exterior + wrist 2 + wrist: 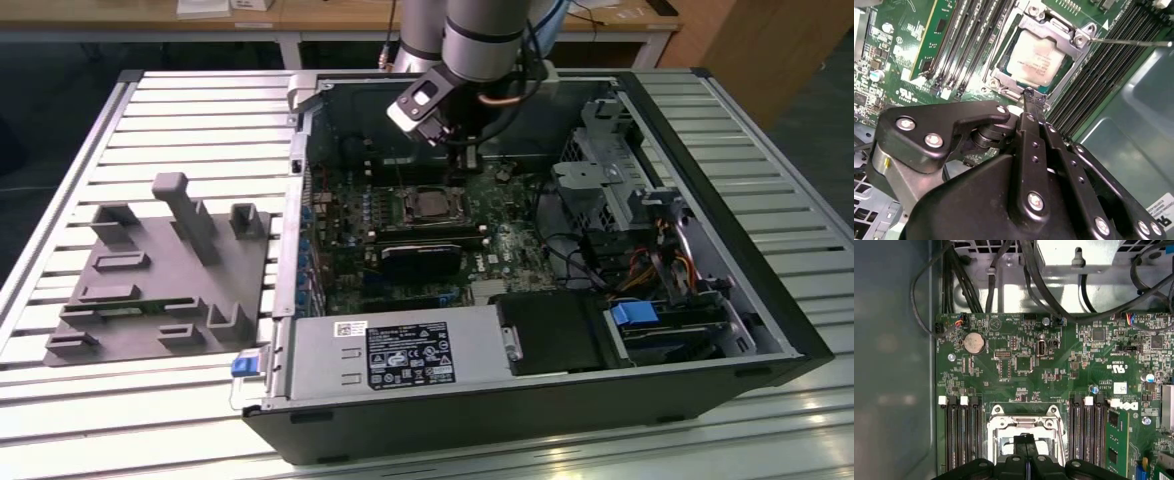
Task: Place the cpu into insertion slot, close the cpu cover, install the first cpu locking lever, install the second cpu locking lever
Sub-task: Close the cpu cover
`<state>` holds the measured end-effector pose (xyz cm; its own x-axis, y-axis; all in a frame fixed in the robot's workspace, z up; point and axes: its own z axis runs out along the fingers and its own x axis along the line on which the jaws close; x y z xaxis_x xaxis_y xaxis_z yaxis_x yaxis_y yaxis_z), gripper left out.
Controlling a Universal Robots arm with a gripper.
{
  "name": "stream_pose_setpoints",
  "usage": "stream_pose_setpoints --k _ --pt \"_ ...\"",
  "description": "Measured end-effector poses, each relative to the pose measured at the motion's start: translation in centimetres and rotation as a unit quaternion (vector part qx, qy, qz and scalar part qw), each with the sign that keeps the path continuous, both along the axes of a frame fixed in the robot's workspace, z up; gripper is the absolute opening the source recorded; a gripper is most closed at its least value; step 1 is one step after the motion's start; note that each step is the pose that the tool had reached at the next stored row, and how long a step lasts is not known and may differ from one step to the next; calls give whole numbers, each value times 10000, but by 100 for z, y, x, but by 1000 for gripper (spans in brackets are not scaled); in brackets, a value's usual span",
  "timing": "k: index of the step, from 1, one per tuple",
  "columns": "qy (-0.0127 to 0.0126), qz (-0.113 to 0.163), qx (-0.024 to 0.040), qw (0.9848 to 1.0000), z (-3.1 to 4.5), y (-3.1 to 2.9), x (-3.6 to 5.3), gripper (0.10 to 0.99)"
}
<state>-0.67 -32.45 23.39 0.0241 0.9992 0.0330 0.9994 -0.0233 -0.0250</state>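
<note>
The cpu, a silver-grey square, lies seated in the insertion slot on the green motherboard. The cpu cover, a silvery frame, lies down around the chip. A thin metal locking lever sticks out sideways from one corner of the socket, away from the board. My gripper hovers just above the socket's edge with its black fingers pressed together and nothing between them. In the exterior view the gripper hangs over the board just behind the cpu. In the first wrist view the gripper overlaps the socket frame.
Black memory slots flank the socket, and a green memory stick stands beside them. The open computer case walls in the board, with a drive cage and power supply. A grey fixture sits at the exterior view's left.
</note>
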Motion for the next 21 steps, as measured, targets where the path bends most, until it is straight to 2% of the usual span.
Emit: stream_pose_setpoints --k 4,10,16,21 --pt "-8 1 7 10000 -5 -23 -24 106" --pt "-33 58 49 10000 -16 -62 -69 106" --pt "-115 112 50 9999 -42 -77 -126 106" --pt "-147 158 52 9998 -67 -81 -189 106"
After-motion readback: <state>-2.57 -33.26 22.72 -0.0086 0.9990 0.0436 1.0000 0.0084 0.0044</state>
